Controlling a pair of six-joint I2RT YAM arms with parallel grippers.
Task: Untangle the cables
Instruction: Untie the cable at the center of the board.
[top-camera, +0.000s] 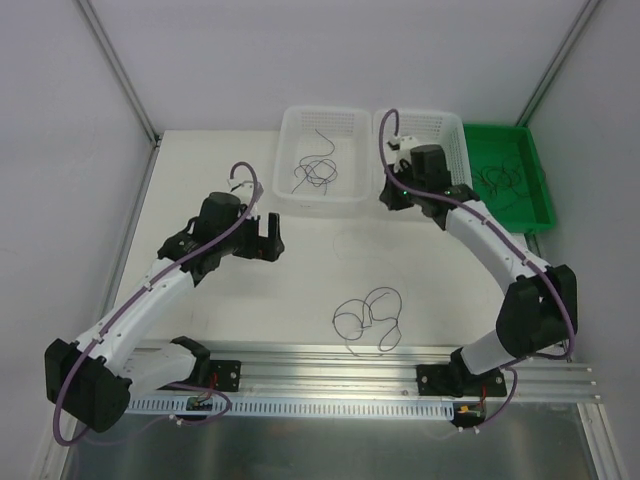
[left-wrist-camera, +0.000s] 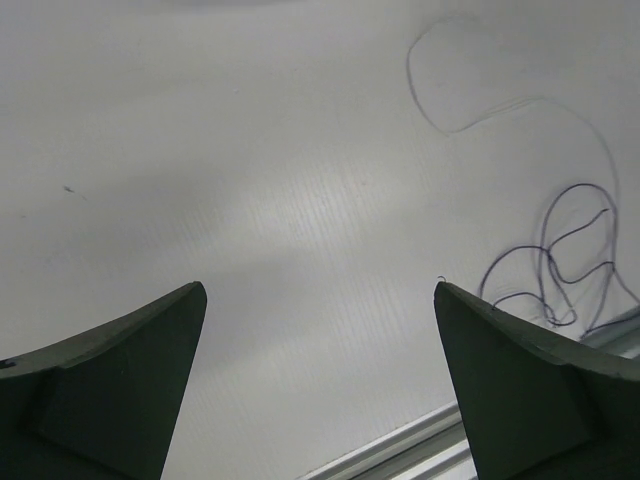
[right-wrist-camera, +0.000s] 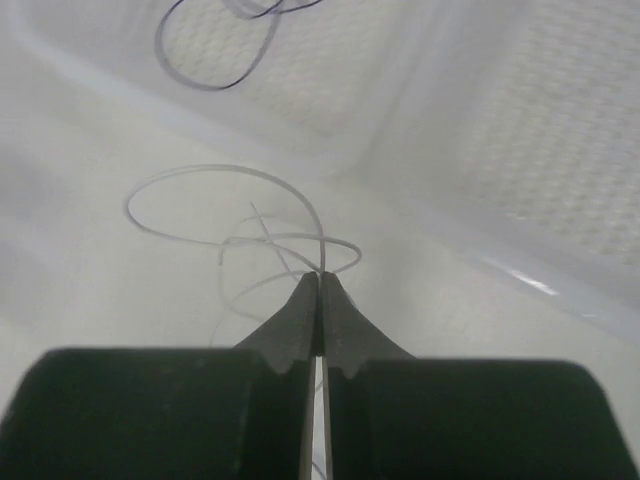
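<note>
**Top external: three bins at the back, loose cables in front**

Along the far edge of the table (top-camera: 250, 300), from left to right and side by side: left white basket (top-camera: 300, 205), right white basket (top-camera: 452, 135), green tray (top-camera: 540, 195).

Left white basket: holds a small dark tangle (top-camera: 315, 172) of hair-thin wires on its perforated floor. On the right wrist view, one dark loop of it shows behind the basket's front wall.

Right white basket: sits under the right arm's wrist, so much of its inside is hidden.

Green tray: carries curly tray wires (top-camera: 500, 185), dark and looping, spread across its floor.

On the open table, well apart from all three bins: the cables (top-camera: 370, 315), a bundle of dark overlapping loops, near the aluminium rail (top-camera: 400, 362) at the front edge. On the left wrist view, seen off to the right of the fingers, just beside the rail.

Between that bundle and the baskets: a pale strand (top-camera: 348, 245), very faint from above.

Left gripper (left-wrist-camera: 320, 285): spread wide over bare table, nothing between the fingers, well left of the cables.

Right gripper (right-wrist-camera: 320, 275): pressed closed just in front of the two baskets, tips pinching the pale strand where its loops meet, the loops fanning out toward the left white basket's front wall.
</note>
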